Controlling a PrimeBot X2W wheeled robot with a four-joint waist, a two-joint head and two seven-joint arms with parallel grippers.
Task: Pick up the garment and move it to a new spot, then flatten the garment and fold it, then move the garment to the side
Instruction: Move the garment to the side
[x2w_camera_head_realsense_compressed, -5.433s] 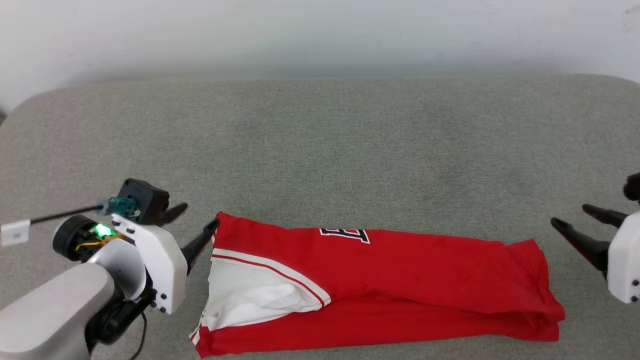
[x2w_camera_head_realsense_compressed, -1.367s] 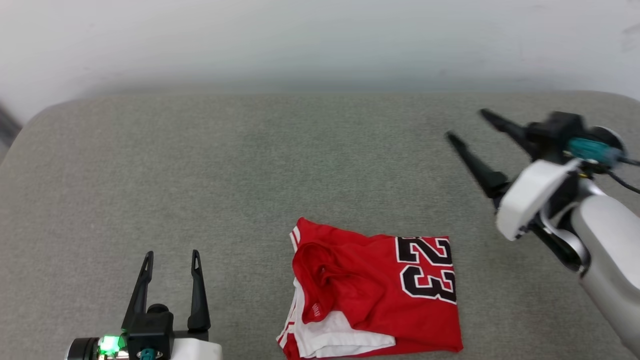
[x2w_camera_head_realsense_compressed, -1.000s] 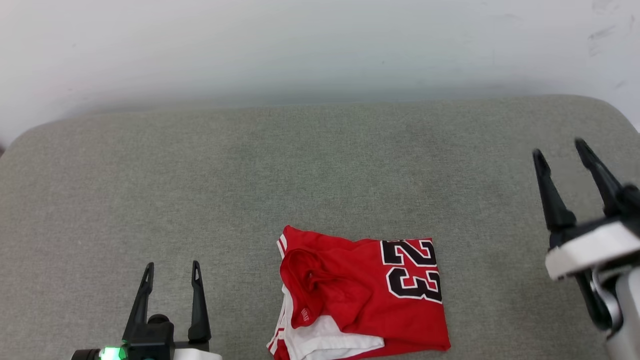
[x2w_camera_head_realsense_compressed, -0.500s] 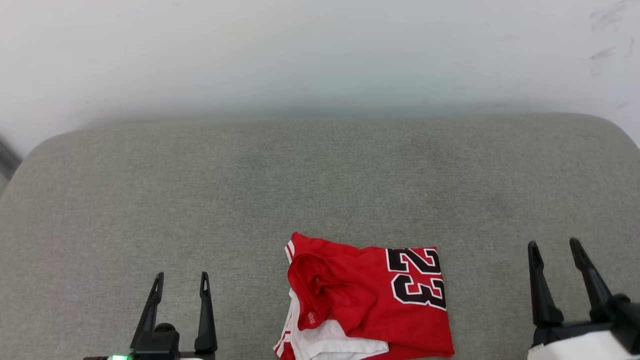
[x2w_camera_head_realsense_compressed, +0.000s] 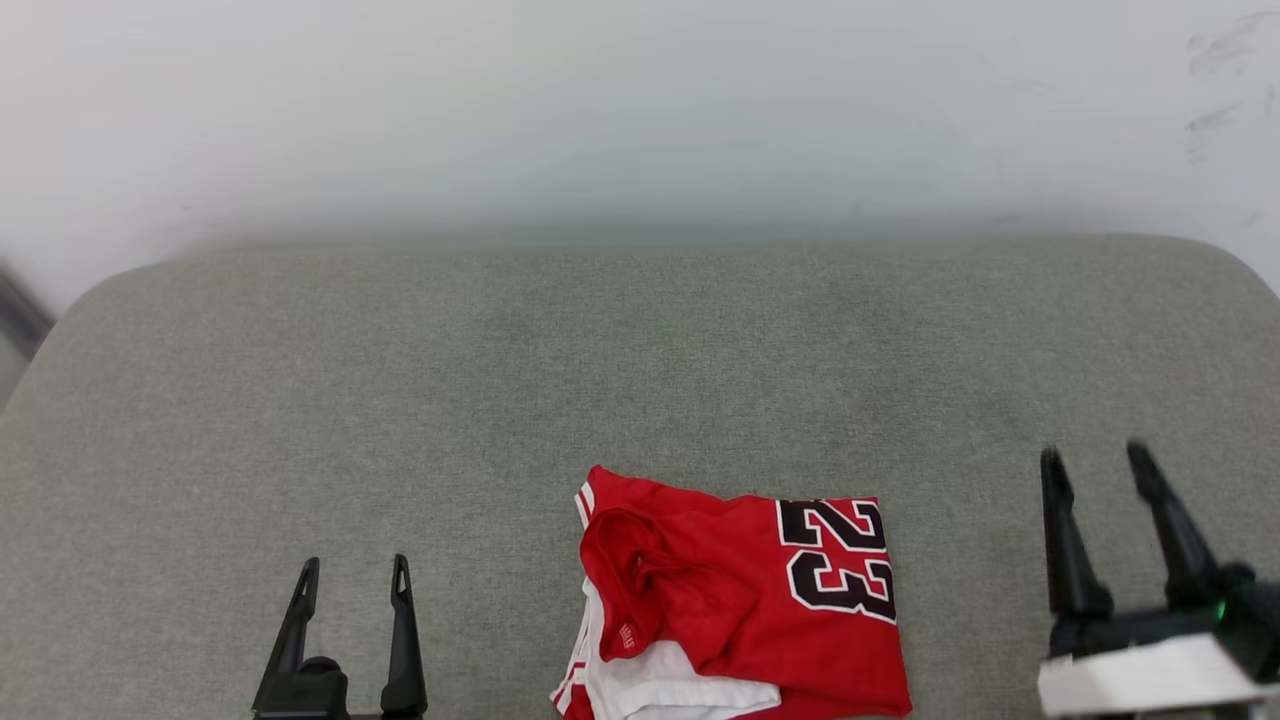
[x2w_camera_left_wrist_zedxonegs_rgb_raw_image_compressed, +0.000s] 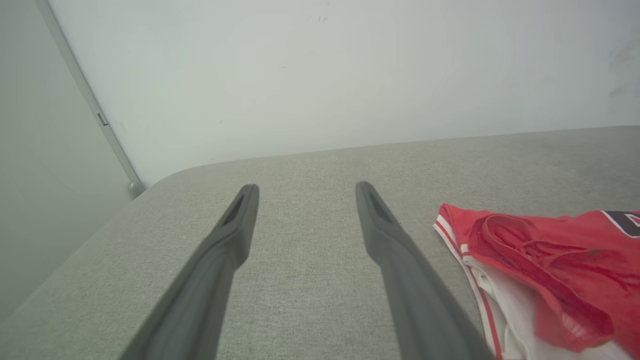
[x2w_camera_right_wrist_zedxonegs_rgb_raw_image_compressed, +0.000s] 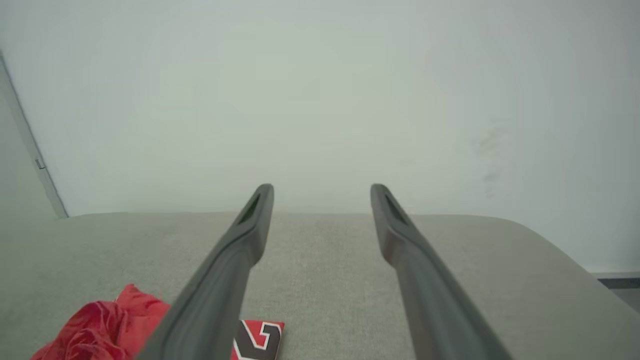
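Left gripper (x2w_camera_head_realsense_compressed: 354, 566) sits at seven o'clock in the head view. Its two dark fingers point toward twelve and are spread apart, with bare cushion (x2w_camera_head_realsense_compressed: 640, 380) showing between them and nothing in the gap. Right gripper (x2w_camera_head_realsense_compressed: 1094, 452) sits at about four o'clock. Its fingers are likewise spread, point toward twelve with a slight lean to eleven, and carry nothing.

The shirt (x2w_camera_head_realsense_compressed: 740, 600) lies folded into a compact, roughly square bundle at six o'clock on the cushion, between the two grippers. It touches neither and is nearer the right one.

- The upper layer is red and bears the number (x2w_camera_head_realsense_compressed: 838, 560) in black with a white outline, at the bundle's two o'clock corner.
- The collar (x2w_camera_head_realsense_compressed: 640, 560) lies open and rumpled on the nine o'clock side.
- Striped trim (x2w_camera_head_realsense_compressed: 583, 500) shows at the eleven o'clock corner.
- White fabric sticks out from under the red layer at seven o'clock.

In the left wrist view the parted fingers of that gripper (x2w_camera_left_wrist_zedxonegs_rgb_raw_image_compressed: 306, 186) frame plain cushion, with the shirt (x2w_camera_left_wrist_zedxonegs_rgb_raw_image_compressed: 540, 250) off at four o'clock. In the right wrist view the gripper (x2w_camera_right_wrist_zedxonegs_rgb_raw_image_compressed: 322, 186) aims at the pale wall (x2w_camera_right_wrist_zedxonegs_rgb_raw_image_compressed: 320, 100), and the shirt (x2w_camera_right_wrist_zedxonegs_rgb_raw_image_compressed: 100, 320) is at eight o'clock, partly hidden behind one finger.
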